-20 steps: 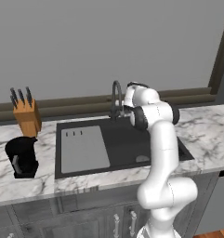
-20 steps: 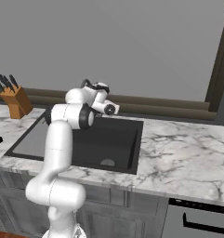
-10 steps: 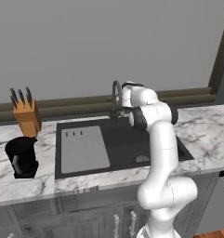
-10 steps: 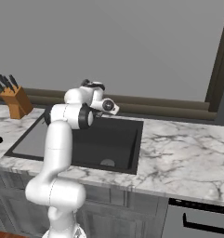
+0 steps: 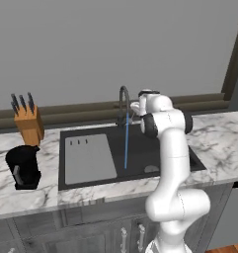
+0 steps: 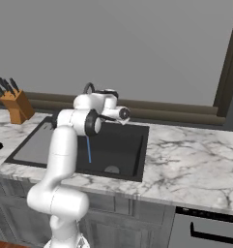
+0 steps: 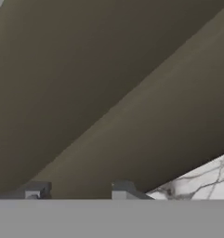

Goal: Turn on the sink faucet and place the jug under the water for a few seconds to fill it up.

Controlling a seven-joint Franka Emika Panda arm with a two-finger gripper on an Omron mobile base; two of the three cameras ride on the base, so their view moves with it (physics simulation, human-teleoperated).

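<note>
The dark gooseneck sink faucet (image 5: 123, 103) stands at the back of the black sink (image 5: 162, 150), and a thin blue stream of water (image 5: 126, 146) falls from its spout into the basin. The water (image 6: 89, 149) also shows beside the arm in the right base view. My gripper (image 5: 136, 106) is right beside the faucet's right side, at lever height. In the hand view its fingertips (image 7: 35, 190) stand apart with nothing between them, so my gripper (image 7: 78, 191) is open. The glossy black jug (image 5: 23, 167) sits on the counter far left of the sink, away from my gripper.
An orange-brown knife block (image 5: 29, 123) stands behind the jug. The grey drainboard (image 5: 88, 159) fills the sink's left part. Marble counter (image 5: 217, 138) runs right of the sink, and a dark ledge (image 5: 204, 101) lines the wall behind.
The blue water stream has appeared under the spout. My hand has shifted slightly at the faucet's side.
</note>
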